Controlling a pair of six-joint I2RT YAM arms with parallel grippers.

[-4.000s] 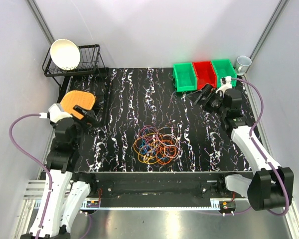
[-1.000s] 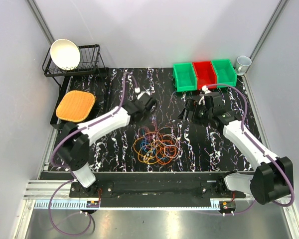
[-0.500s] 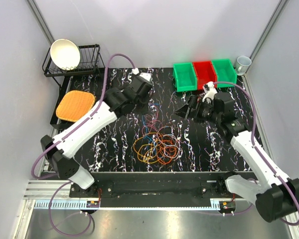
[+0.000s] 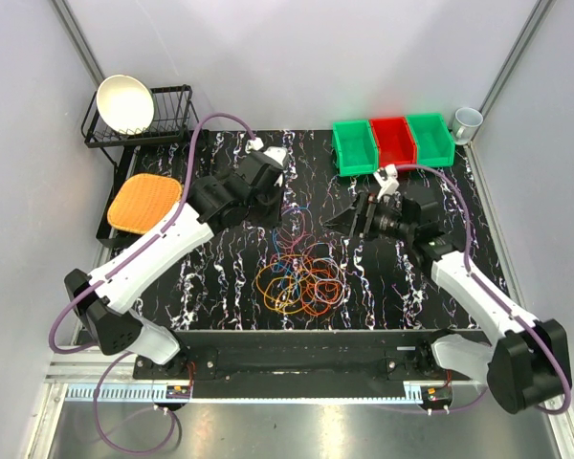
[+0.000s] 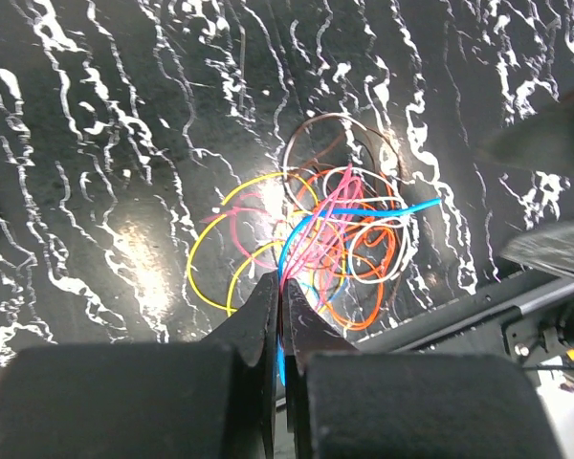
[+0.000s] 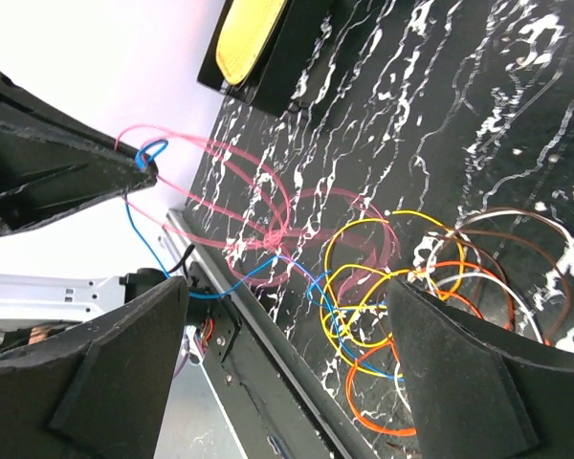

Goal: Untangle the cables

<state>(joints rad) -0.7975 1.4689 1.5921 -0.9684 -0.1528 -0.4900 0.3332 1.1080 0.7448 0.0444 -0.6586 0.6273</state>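
Observation:
The cables (image 4: 301, 282) lie as a tangle of orange, yellow, blue, pink and white loops on the black marbled table (image 4: 230, 277). My left gripper (image 4: 279, 212) hangs above the tangle's far side. In the left wrist view it (image 5: 281, 279) is shut on a blue and several pink strands, which hang slack down to the heap (image 5: 340, 234). My right gripper (image 4: 349, 218) hovers open just right of those raised strands, nothing between its fingers. The right wrist view shows its fingers (image 6: 124, 373) wide apart, with the left gripper (image 6: 57, 177) and its pulled strands (image 6: 210, 182) beyond.
A wire dish rack (image 4: 172, 120) with a white bowl (image 4: 124, 103) stands at the back left, an orange mat (image 4: 145, 203) in front of it. Green and red bins (image 4: 392, 142) and a cup (image 4: 467, 120) sit at the back right. The black front rail (image 4: 297, 346) borders the table.
The left gripper has risen from the tangle's far side, drawing blue and pink strands up, still slack. The right gripper has moved left toward those strands, its jaws slightly narrower.

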